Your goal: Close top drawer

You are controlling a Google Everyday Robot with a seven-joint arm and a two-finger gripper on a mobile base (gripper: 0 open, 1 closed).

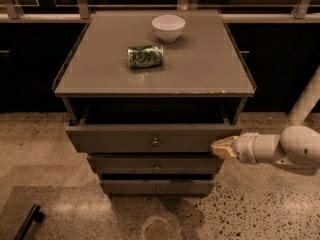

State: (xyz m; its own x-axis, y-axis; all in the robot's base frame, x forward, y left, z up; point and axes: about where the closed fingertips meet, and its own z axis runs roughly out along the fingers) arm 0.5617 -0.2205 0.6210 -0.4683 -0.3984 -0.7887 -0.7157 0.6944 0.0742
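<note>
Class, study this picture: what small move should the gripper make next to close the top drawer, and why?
Probably a short push inward. The top drawer stands pulled out, its dark inside showing, and the gripper sits at the right end of its front, placed to press it in.

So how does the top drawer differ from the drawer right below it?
The top drawer is pulled out, its dark inside showing; the middle drawer sits further back. The top drawer's front is wider and taller than the middle drawer's. The gripper is at the top drawer's right end, not the middle drawer's. Both have flat grey fronts with one small centre knob.
</note>
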